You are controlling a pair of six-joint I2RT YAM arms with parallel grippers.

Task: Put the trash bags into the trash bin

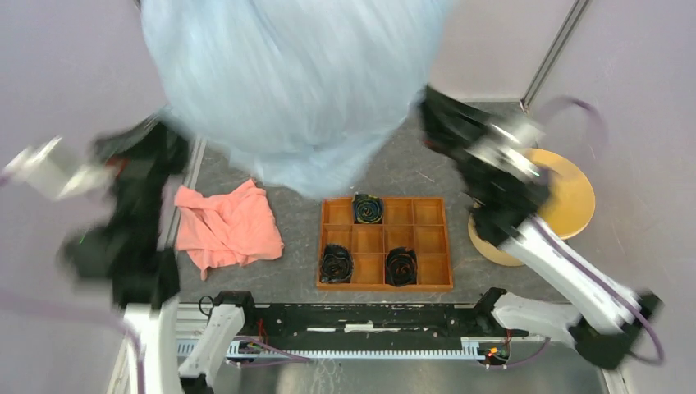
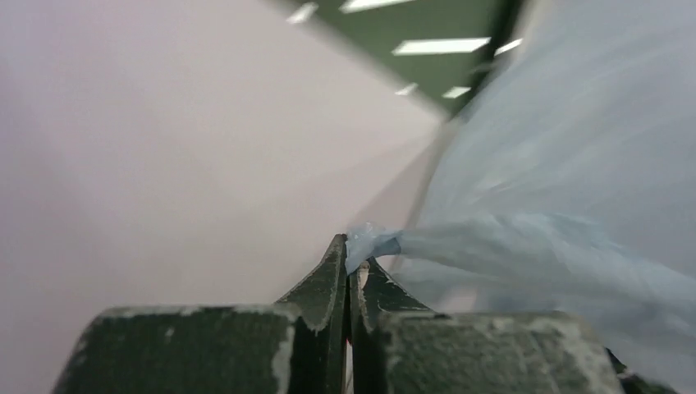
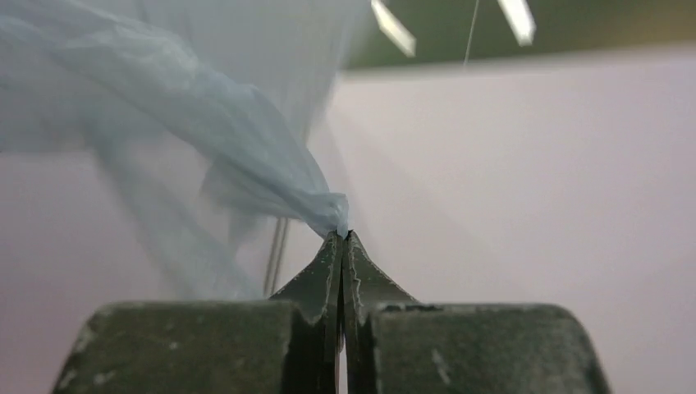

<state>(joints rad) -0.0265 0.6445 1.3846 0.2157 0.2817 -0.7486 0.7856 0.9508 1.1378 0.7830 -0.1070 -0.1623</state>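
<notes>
Pink cloth [image 1: 226, 226] beside orange tray [image 1: 431, 215]

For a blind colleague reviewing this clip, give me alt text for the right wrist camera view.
The right gripper is shut on a bunched bit of the pale blue trash bag, which stretches up and to the left. Behind are a plain pinkish wall and ceiling lights.

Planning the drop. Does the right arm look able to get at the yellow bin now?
Probably yes: the bin stands beside the right arm, its mouth uncovered; but the right gripper is shut on the bag, as is the left gripper.
</notes>
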